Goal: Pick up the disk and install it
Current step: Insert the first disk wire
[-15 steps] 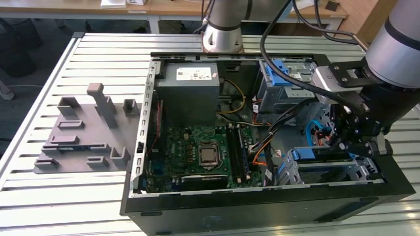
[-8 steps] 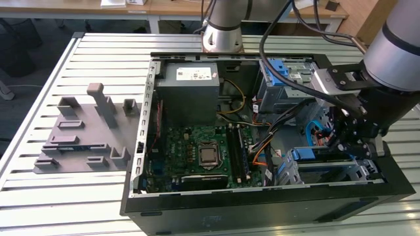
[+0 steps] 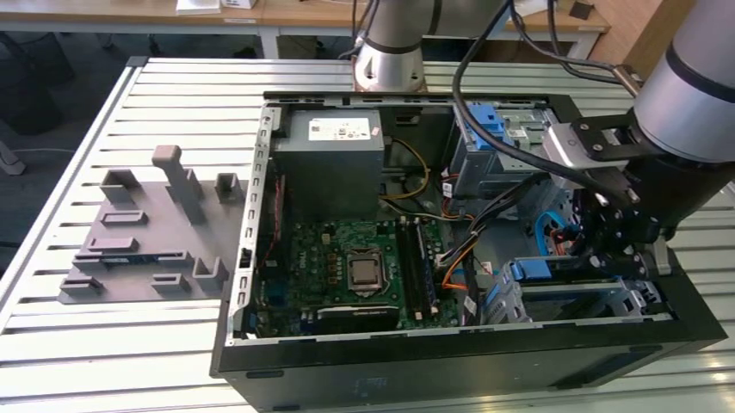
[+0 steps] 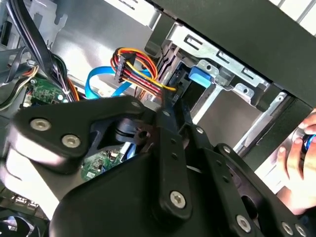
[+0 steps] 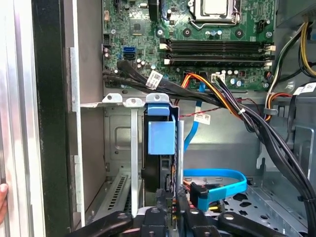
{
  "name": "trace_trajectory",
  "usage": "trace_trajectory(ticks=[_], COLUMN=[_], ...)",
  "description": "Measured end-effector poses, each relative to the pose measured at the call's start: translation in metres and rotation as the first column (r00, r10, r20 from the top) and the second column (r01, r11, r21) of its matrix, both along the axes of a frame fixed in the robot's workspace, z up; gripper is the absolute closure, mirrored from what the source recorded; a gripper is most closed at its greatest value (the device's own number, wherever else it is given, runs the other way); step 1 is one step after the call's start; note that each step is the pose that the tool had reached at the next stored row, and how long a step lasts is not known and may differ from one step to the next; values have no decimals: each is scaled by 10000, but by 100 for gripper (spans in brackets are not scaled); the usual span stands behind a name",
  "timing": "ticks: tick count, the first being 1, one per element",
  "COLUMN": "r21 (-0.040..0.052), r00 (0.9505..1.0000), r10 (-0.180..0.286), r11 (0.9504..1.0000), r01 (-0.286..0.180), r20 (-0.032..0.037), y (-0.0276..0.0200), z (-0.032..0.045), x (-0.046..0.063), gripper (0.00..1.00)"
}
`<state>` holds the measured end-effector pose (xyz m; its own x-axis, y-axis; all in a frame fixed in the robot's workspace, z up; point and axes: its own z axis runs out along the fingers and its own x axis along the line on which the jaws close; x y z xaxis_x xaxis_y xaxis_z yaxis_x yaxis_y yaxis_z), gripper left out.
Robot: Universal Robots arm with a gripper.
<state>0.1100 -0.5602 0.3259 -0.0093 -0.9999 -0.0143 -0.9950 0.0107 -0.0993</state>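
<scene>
In the exterior view, an open case (image 3: 460, 366) lies on the slatted tabletop (image 3: 138, 344), with a grey stand (image 3: 144, 232) right beside it on the view's left, a memory stick in one of its slots. The arm reaches down into the case's near corner on the view's right. The claw (image 3: 608, 258) is low over the drive cage (image 3: 597, 303), where the disk (image 3: 540, 269) already sits on edge in a slot. The pick-up looks done; what seems left is the last seating of the disk.

In the second wrist view, the claw (image 4: 165, 106) points at the disk (image 4: 200, 76) in the cage mouth. A red, yellow and orange wire bundle (image 4: 136, 66) lies just beside the tips. A person's hand (image 4: 296, 168) rests on the outside of the case.

In the first wrist view, the disk (image 5: 161, 136) stands upright between the cage's (image 5: 118, 138) rails. The claw (image 5: 170, 202) is narrow, its fingers drawn close together at the disk's near edge; whether they pinch it cannot be told. A thick cable bundle (image 5: 222, 96) crosses just beyond the cage, and a blue cable (image 5: 217, 180) loops beside the claw, crowding the approach.
</scene>
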Motion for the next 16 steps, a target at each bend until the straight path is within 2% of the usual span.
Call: trace_trajectory(ticks=[1, 2, 4, 6, 7, 11, 14, 16], r21=[-4, -9, -17, -22, -24, -33, -40, -13], r00=[10000, 10000, 10000, 10000, 10000, 10000, 10000, 10000], r10=[0, 0, 1, 0, 0, 0, 2, 0], r11=[10000, 10000, 10000, 10000, 10000, 10000, 10000, 10000], r01=[0, 0, -1, 0, 0, 0, -2, 0], r20=[0, 0, 0, 0, 0, -6, -69, -97], y=[0, 0, 0, 0, 1, 1, 1, 2], z=[3, 8, 25, 36, 41, 44, 19, 7], x=[0, 0, 1, 1, 1, 1, 3, 2], gripper=[82, 76, 76, 78, 84, 84, 84, 83])
